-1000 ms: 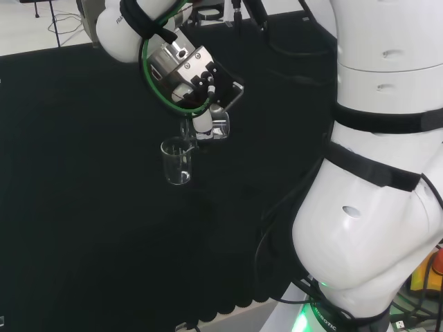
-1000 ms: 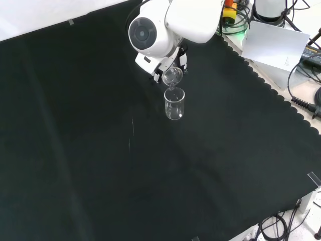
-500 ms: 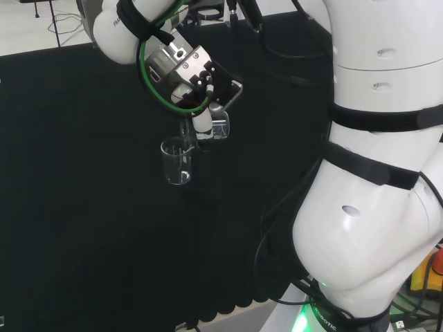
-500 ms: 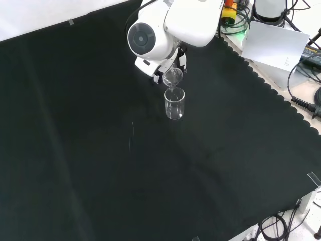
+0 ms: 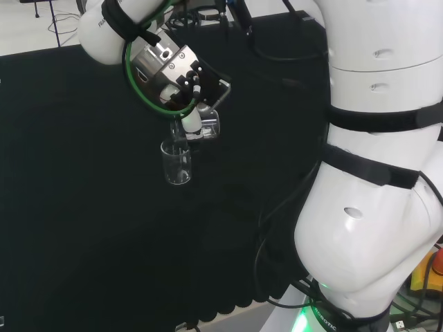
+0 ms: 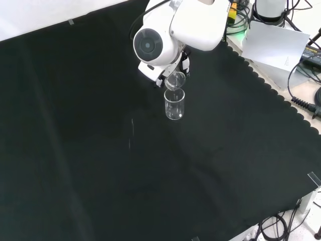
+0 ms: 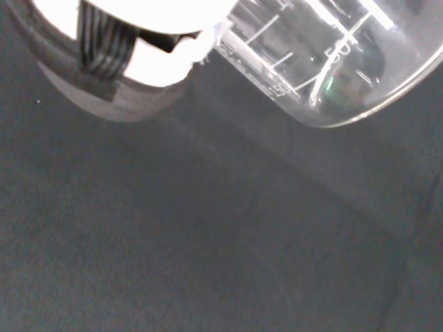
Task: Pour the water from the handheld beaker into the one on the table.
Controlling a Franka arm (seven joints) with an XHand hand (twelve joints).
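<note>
A clear glass beaker [image 5: 177, 162] [image 6: 174, 104] stands upright on the black cloth. Just above its rim the hand [image 5: 185, 119] is curled round a second, smaller clear beaker [image 5: 205, 126] [image 6: 175, 80], tipped over with its mouth toward the standing one. In the wrist view the held beaker [image 7: 325, 62] is close, with white scale marks on its wall, beside a white part of the hand [image 7: 131, 34]. I cannot make out water in either beaker.
The arm's white links [image 5: 377, 166] fill the right of the head view, and a white link with a round grey cap [image 6: 150, 44] stands above the beakers in the front view. A scalloped cloth edge [image 6: 273, 93] runs along the right, with cables and boxes beyond.
The wrist and hand have shifted left in the head view, carrying the tipped beaker nearer over the standing beaker's rim. The standing beaker has not moved.
</note>
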